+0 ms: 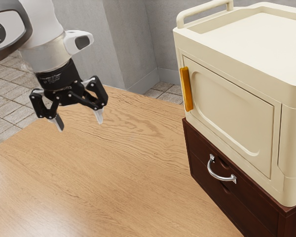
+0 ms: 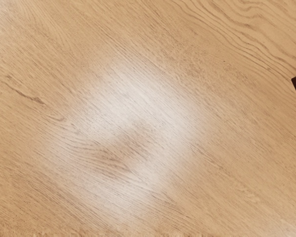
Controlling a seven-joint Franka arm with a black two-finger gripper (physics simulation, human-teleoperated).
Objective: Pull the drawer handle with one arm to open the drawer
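Honey-brown wood with wavy grain makes the table (image 1: 113, 173), glossy with pale glare, its straight far edge running toward the chest (image 1: 266, 210). That chest is dark, reddish and boxy; its drawer (image 1: 202, 160) sits flush, contents hidden. The handle (image 1: 221, 176), a smooth silvery arch, is fixed to the chest's front, well apart from the claw (image 1: 79, 122). Over the chest stands a cream box (image 1: 286, 94), rounded at the corners, with a raised rim, a rail (image 1: 204, 10), a closed door (image 1: 227, 108) and an upright amber grip (image 1: 186, 89). Across a broad stretch of wood, the black claw hangs above the table, its pale tips spread apart with nothing between them. Beyond lie grey-brown floor tiles (image 1: 5, 106) and a plain grey wall (image 1: 89, 44).
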